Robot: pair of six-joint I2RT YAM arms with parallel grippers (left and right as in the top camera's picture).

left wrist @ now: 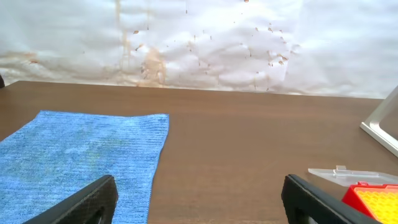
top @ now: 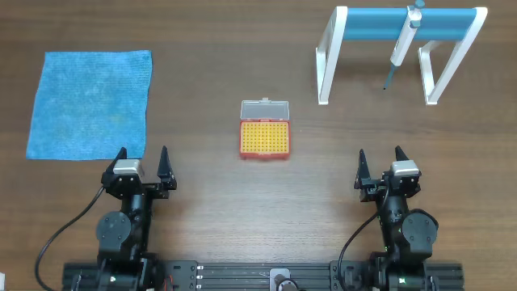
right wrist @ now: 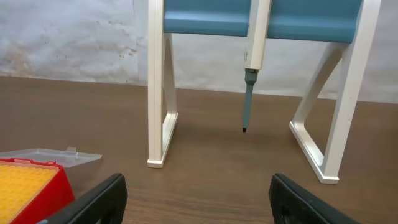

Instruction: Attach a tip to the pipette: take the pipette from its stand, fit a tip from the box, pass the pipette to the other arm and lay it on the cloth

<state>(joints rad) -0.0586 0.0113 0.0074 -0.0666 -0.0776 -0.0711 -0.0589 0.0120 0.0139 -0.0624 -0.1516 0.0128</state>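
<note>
Centrally: tip box (top: 264, 139), seemingly open; pipette (top: 401, 47) on stand (top: 367, 24).

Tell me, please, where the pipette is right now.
The pipette hangs from the stand at the top view's upper right, beyond the right hand, right of the tip box.

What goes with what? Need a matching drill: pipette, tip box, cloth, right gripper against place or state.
1. pipette
2. tip box
3. cloth
4. right gripper

A. open, holding nothing
B. flat, at far left
C. hanging on the stand
D. lid open, in the middle

Pairs: 1-C, 2-D, 3-B, 4-A
</note>
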